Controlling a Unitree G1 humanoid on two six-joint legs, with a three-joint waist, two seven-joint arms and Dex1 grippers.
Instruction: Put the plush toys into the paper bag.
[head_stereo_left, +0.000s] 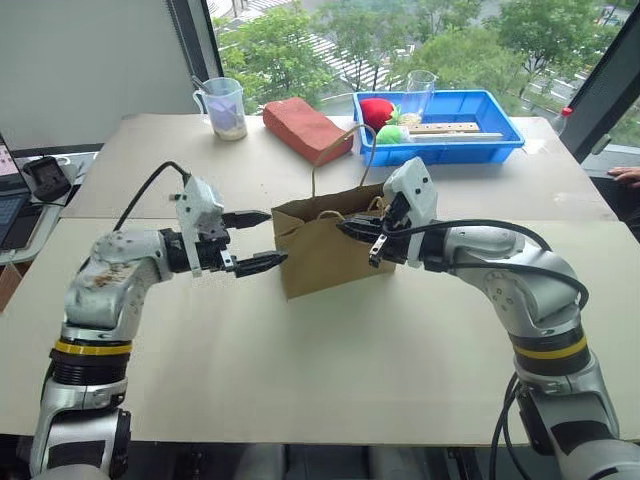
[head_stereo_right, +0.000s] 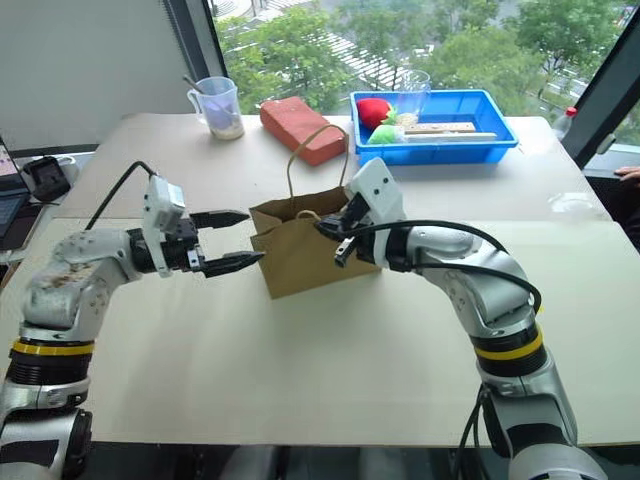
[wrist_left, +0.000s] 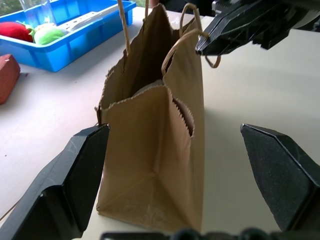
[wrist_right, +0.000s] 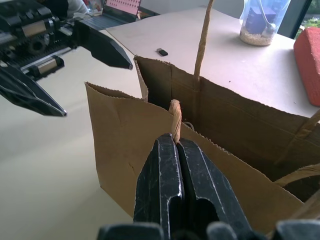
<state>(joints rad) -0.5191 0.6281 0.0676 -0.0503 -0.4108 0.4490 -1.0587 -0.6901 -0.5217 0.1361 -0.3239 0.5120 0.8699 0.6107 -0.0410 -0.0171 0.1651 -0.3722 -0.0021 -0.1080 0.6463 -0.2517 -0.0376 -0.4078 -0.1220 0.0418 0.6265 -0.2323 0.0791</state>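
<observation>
The brown paper bag (head_stereo_left: 322, 250) with thin twine handles stands open in the middle of the pale table (head_stereo_left: 300, 350). The right end effector (wrist_right: 176, 145) pinches one twine handle (wrist_right: 174, 119) tight. The left end effector (head_stereo_left: 250, 240) is spread wide, just beside the bag's end. Something pale sits inside the bag.

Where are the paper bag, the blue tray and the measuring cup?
paper bag (head_stereo_left: 322, 252), left eye view, front face.
blue tray (head_stereo_left: 440, 152), left eye view, front wall.
measuring cup (head_stereo_right: 219, 105), right eye view, side wall.
</observation>
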